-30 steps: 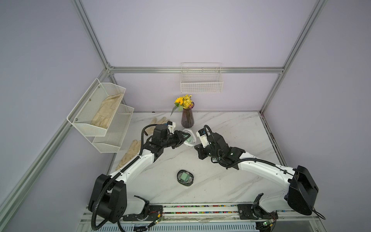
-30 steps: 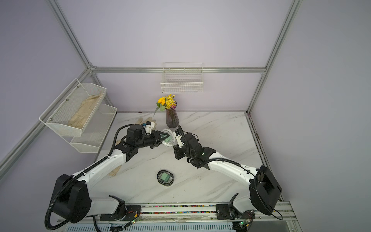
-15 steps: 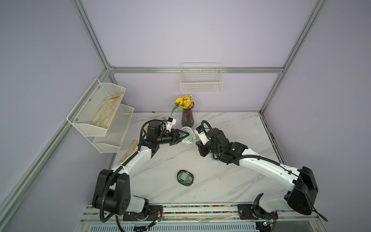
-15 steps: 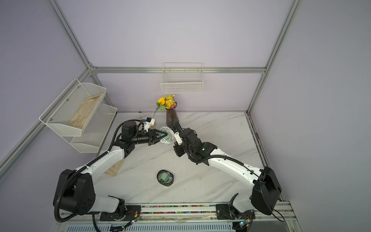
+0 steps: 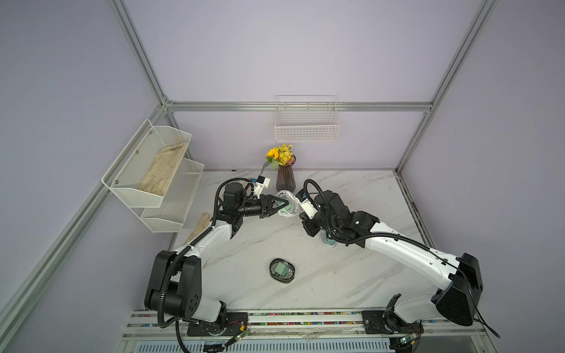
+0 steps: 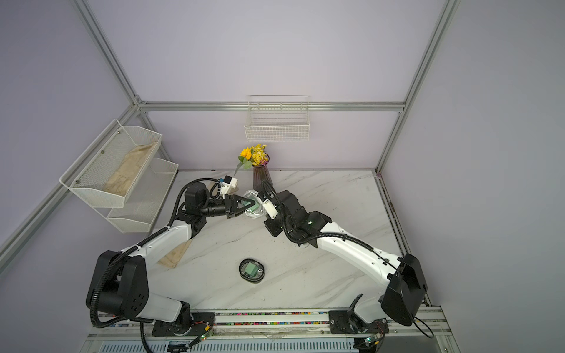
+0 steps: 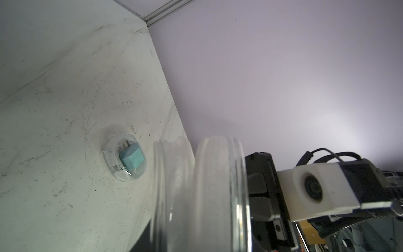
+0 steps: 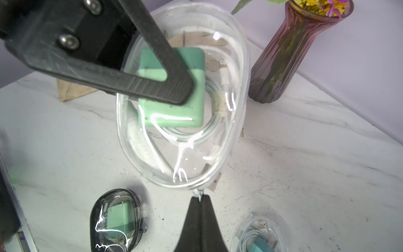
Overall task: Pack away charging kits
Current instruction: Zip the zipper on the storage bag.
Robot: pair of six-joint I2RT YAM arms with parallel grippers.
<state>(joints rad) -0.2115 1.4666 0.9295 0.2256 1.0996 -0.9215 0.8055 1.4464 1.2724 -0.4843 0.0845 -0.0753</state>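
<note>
The charger [image 8: 172, 109] is mint-green, one case [image 8: 93, 219] black-rimmed, the vase [image 8: 290, 54] maroon, the table [image 8: 316, 152] grey-veined white

Robot lab test cell was indicated: plain lilac wall panels [image 5: 275, 45] were framed in silver aluminium profiles [image 5: 299, 106], black-and-white robot arms [image 5: 397, 247] were mounted on a metal base rail [image 5: 305, 319], home-style dressing was limited to white wire baskets [image 5: 306, 130] and a purple glass flower vase [image 5: 285, 180].

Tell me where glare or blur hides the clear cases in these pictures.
Right wrist view: white glare streaks cross the held clear case and the black-rimmed case. Left wrist view: the held clear case, close to the lens, is blurred; the case with the blue charger is sharp. In both top views: even, soft light.
</note>
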